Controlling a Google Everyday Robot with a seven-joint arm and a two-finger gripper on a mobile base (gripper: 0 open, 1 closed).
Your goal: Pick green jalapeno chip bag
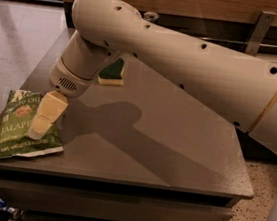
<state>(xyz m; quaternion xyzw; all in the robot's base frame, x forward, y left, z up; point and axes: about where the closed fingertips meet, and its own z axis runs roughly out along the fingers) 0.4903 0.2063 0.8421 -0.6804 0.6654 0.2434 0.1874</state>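
Trouble starts at the near edge, as I judge it: the green jalapeno chip bag (15, 130) lies flat on the front-left corner of the table (173, 152), its bottom seam just beside the front lip, so a downward shove could skid it off. The gripper (47, 116) sits over the bag's right half, at or just above the film; I cannot tell whether it is spread or closed. Catching only that side, it may pinch slick foil that slips free, or crush the chips. The bag's long axis runs front to back, leaning slightly right, printed top pointing away from me. Farther back, a green sponge (112, 73) rests well apart, partly behind the arm (196, 54).
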